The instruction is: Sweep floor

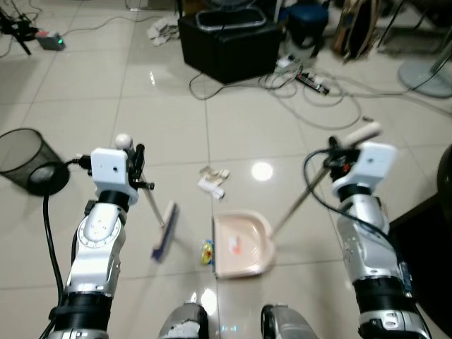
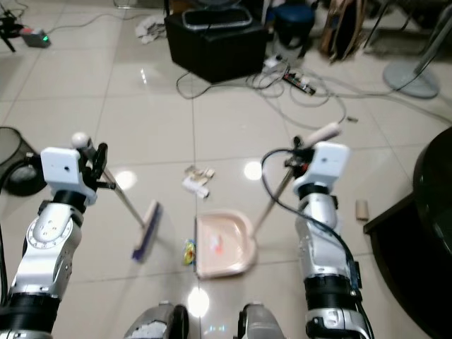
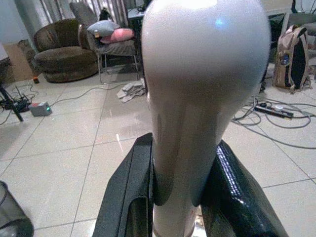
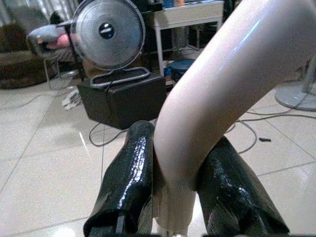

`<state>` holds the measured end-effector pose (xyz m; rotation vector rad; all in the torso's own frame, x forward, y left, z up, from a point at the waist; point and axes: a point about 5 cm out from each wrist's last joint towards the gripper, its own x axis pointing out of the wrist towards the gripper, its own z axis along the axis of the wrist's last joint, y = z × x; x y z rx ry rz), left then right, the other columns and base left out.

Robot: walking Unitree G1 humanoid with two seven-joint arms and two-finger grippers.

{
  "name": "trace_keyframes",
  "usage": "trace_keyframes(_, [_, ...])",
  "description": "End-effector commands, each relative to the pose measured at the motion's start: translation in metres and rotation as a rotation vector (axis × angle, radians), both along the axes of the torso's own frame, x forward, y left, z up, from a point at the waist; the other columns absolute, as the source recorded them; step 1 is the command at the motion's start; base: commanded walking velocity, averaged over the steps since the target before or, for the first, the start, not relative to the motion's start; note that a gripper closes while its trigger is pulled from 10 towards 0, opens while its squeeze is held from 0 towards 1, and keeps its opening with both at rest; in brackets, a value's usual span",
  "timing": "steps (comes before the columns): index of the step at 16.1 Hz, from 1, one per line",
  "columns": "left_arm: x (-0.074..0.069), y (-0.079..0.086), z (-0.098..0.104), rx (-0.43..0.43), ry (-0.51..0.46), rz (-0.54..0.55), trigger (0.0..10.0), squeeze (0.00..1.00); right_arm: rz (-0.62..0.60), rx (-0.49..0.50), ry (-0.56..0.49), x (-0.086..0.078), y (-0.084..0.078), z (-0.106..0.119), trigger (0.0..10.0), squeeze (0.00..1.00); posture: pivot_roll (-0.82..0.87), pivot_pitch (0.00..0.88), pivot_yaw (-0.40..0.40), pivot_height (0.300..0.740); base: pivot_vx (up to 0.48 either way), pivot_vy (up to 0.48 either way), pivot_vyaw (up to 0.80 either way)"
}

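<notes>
Head pair looking down, wrist pair looking out along the fingers.

Both eye views look forward and down from the head at the same tiled floor (image 1: 176,127), arms at either side, the dustpan (image 1: 242,245) near. Each wrist view sits very close behind its fingers (image 3: 129,197), facing across the room; both share the black box (image 4: 123,101).

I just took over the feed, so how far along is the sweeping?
Done: both tools are gripped. The left gripper is shut on the broom, the right gripper on the dustpan, which sits on the floor with a small pink bit inside. In hand: a yellow scrap lies at the pan's edge. Left: the crumpled paper pieces beyond the pan are unswept.
</notes>
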<state>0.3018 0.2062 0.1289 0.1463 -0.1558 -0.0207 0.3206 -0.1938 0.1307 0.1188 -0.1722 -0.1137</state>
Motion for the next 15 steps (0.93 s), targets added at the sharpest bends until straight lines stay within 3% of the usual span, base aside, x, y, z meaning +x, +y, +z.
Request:
trace_keyframes(1, [-0.002,-0.001,-0.001,-0.005,-0.004,0.001,10.0,0.0,-0.05,-0.04,-0.067,-0.001,-0.013,0.014,10.0,0.0,-0.01,0.177,0.022,0.74,0.0,0.0,0.0])
trace_keyframes(4, [-0.007,0.002,-0.016,0.028,0.043,0.03,10.0,0.0,-0.048,-0.041,-0.075,-0.003,-0.015,0.011,10.0,0.0,-0.02,0.158,0.015,0.74,0.0,0.0,0.0])
trace_keyframes(7, [-0.003,0.006,-0.009,-0.023,0.014,0.061,10.0,0.0,-0.006,-0.039,-0.069,0.006,-0.015,0.015,10.0,0.0,-0.02,0.19,0.005,0.74,0.0,0.0,0.0])
trace_keyframes(9, [-0.003,0.009,-0.012,-0.052,0.028,0.074,10.0,0.0,-0.001,-0.099,-0.04,0.01,-0.015,0.011,10.0,0.0,-0.02,0.192,0.008,0.74,0.0,0.0,0.0])
trace_keyframes(15, [0.005,0.008,-0.003,-0.075,-0.008,0.069,10.0,0.0,-0.015,-0.111,-0.02,0.017,-0.019,0.005,10.0,0.0,-0.01,0.199,0.004,0.74,0.0,0.0,0.0])
